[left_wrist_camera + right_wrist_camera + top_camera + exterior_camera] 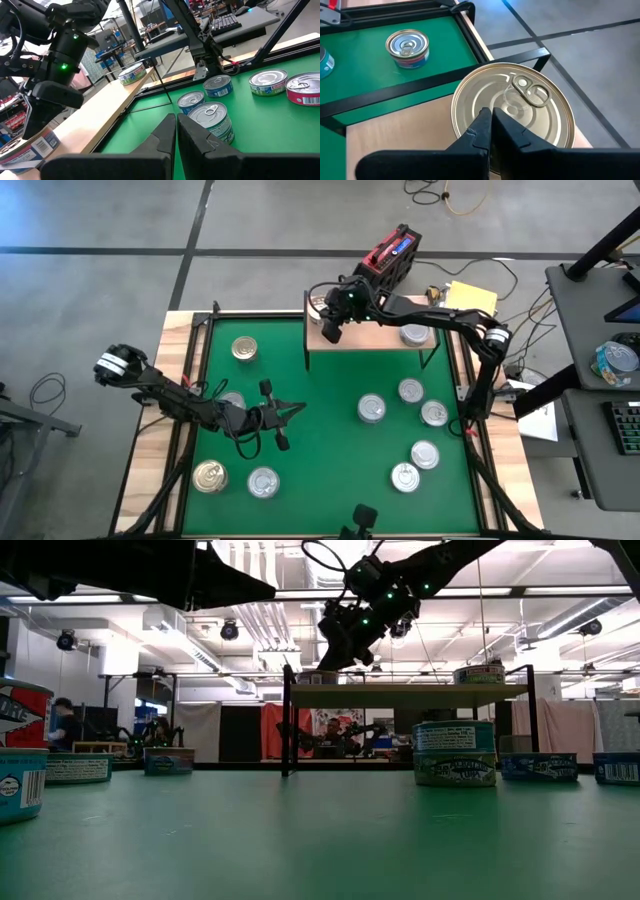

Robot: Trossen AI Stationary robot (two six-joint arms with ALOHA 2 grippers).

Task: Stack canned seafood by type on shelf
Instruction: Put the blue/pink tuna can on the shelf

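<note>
Right wrist view shows the right fingers (490,120) pressed shut, empty, just above a tin (512,122) on the shelf (395,135); judged placed, next calls for fetching another.

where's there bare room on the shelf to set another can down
The shelf is bare along its middle, between the can at its left end, under the shut right gripper, and the can at its right end. The mat's right side is crowded with loose cans.
</note>
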